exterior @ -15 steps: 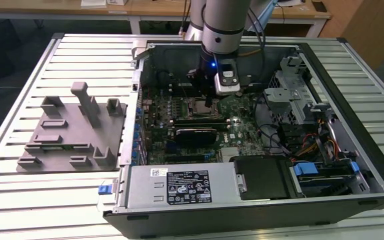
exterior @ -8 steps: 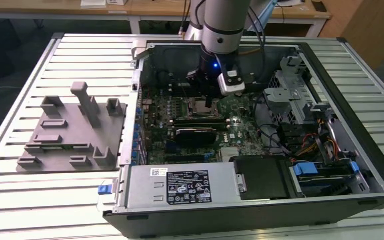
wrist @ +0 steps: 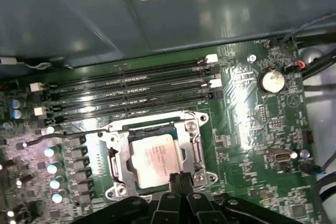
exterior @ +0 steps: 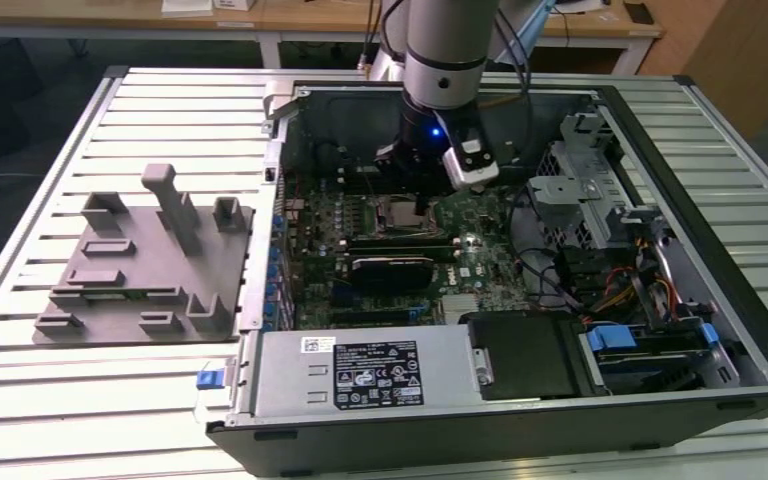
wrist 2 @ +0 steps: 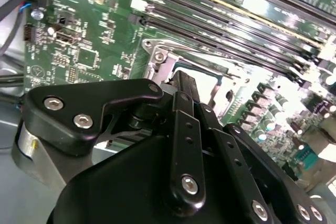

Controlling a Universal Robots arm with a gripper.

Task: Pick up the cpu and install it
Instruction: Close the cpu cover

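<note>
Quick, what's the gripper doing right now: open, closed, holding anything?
Gripper: closed, holding nothing; its tips are at the edge of the cpu, which lies flat in the socket.

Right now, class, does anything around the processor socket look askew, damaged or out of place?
Nothing stands out. In the first wrist view the cpu lies inside the socket frame, edges parallel to it, with the gripper at one edge.

Slatted metal table (exterior: 91,400): grey fixture tray (exterior: 117,290) on exterior view's left, open computer case (exterior: 491,432) just beside it.
</note>
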